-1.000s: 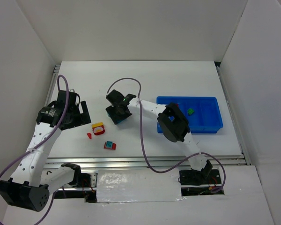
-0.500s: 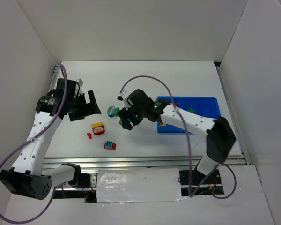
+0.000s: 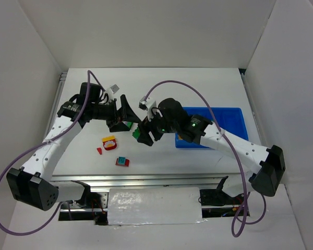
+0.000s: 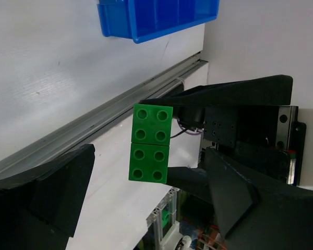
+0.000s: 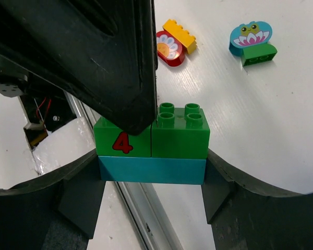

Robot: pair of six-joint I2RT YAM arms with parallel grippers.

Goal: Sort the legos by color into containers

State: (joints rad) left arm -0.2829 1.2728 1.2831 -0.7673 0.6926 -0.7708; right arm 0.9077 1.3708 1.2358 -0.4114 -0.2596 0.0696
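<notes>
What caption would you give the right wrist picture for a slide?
Right hand grips a green-and-teal brick stack above the table, with the open left hand straddling it.

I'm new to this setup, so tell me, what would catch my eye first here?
Above the middle of the table, the right tool grips a stack of green bricks on a teal one. The open left tool has its fingers either side of the green top. A bright blue tray sits to the right, and loose bricks lie front left.
</notes>
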